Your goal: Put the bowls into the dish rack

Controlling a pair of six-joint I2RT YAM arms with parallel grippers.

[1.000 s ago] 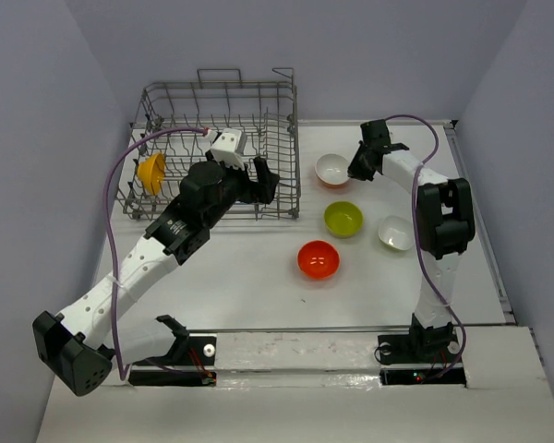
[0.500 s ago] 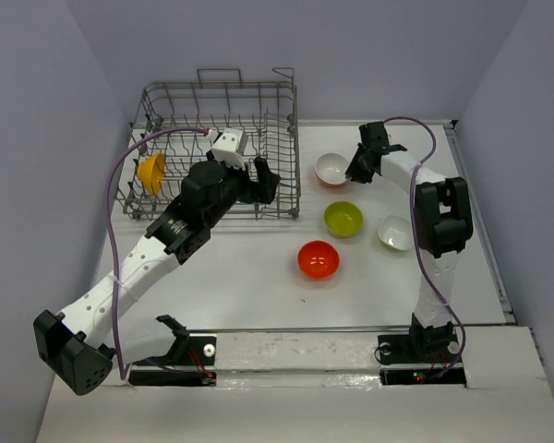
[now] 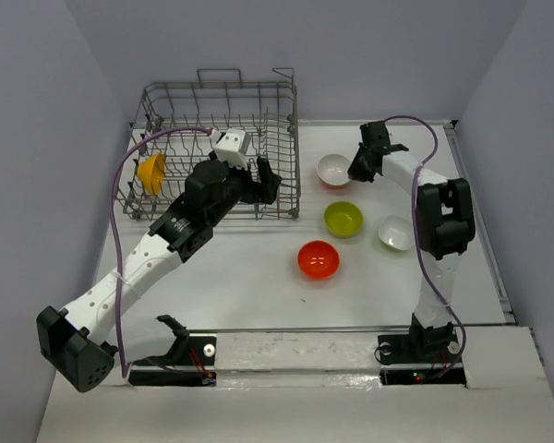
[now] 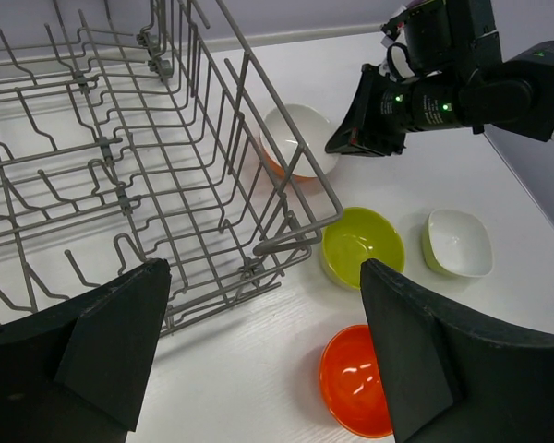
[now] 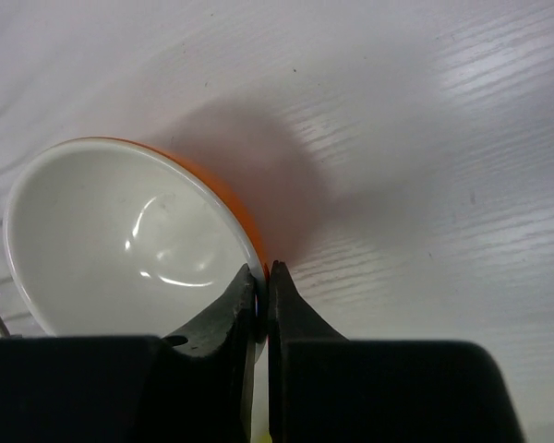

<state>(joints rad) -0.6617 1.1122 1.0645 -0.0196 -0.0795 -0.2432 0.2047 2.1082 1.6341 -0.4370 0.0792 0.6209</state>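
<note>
My right gripper [image 5: 261, 281] is shut on the rim of the white bowl with the orange-red outside [image 5: 120, 240], one finger inside and one outside; from above that bowl [image 3: 332, 170] sits right of the dish rack [image 3: 286, 138]. A yellow-orange bowl [image 3: 151, 173] stands on edge inside the rack's left end. The lime green bowl [image 3: 343, 218], the plain white bowl [image 3: 394, 233] and the red-orange bowl [image 3: 318, 259] lie on the table. My left gripper [image 3: 261, 177] hangs open over the rack's near right corner [image 4: 295, 242], holding nothing.
The rack's grey wire wall [image 4: 258, 129] with upright tines fills the left of the left wrist view. A purple cable [image 3: 120, 212] loops beside the left arm. Grey walls close in the table on the left, back and right.
The right gripper's jaws opened briefly and then closed on the rim of the white and orange-red bowl. The left arm shifted slightly; the bowls have stayed in place.
</note>
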